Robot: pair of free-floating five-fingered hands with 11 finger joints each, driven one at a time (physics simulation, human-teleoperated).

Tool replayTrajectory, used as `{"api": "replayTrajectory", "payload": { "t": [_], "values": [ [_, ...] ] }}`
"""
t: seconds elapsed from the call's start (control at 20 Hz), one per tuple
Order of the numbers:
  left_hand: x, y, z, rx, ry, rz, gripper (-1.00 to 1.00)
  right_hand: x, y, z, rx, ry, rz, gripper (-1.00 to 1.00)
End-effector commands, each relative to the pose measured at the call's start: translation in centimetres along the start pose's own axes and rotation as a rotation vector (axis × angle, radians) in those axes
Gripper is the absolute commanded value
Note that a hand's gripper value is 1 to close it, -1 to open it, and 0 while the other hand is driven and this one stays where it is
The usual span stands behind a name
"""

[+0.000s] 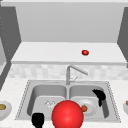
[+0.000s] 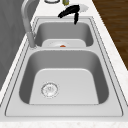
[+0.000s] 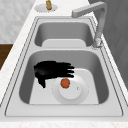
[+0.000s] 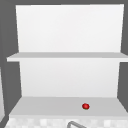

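- Closest to the front camera is a big red ball [image 1: 67, 114], sitting right in front of the sink's [image 1: 25, 93] front rim, between my two hands.
- My left hand [image 1: 37, 119] hangs low at the sink's front edge, just left of that ball. Honestly can't tell how its fingers are set.
- My right hand [image 3: 51, 70] is hovering in the right basin, fingers stretched out pretty much flat and the thumb hanging down, holding nothing.
- Right under those fingertips is a white plate [image 3: 81, 93] on the basin floor with a small orange thing [image 3: 65, 83] lying on it. From the right side view the hand sits just beside it, and I can't tell whether it touches.
- Faucet [image 1: 72, 71] stands behind the divider, spout angled toward the right basin.
- Left basin has just its drain [image 2: 49, 89].
- Small red item [image 4: 85, 106] sits on the lower shelf [image 4: 45, 106] above the sink.
- Dishes with food on the tabletop [image 1: 10, 87], one either side of the sink [image 1: 2, 108].
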Motion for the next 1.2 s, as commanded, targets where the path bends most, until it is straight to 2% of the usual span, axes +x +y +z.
{"api": "replayTrajectory", "payload": {
  "t": [0.0,0.15,0.3,0.4,0.55,0.85,1.15],
  "values": [
    [0.0,0.0,0.0,0.000,0.000,0.000,0.00,0.1,0.5,-1.2,-0.108,-0.026,0.060,-1.00],
    [0.0,0.0,0.0,0.000,0.000,0.000,0.00,0.2,0.9,-2.2,-0.181,-0.033,0.089,-1.00],
    [0.0,0.0,0.0,0.000,0.000,0.000,0.00,0.8,0.8,-3.2,-0.201,-0.026,0.163,-1.00],
    [0.0,0.0,0.0,0.000,0.000,0.000,0.00,1.5,0.9,-3.7,-0.177,-0.026,0.205,-1.00],
    [0.0,0.0,0.0,0.000,0.000,0.000,0.00,2.4,1.2,-4.5,-0.147,-0.014,0.243,-1.00],
    [0.0,0.0,0.0,0.000,0.000,0.000,0.00,4.9,1.6,-6.7,-0.128,-0.009,0.331,-1.00],
    [0.0,0.0,0.0,0.000,0.000,0.000,0.00,7.6,1.4,-10.1,-0.103,-0.008,0.349,-1.00]
  ]
}}
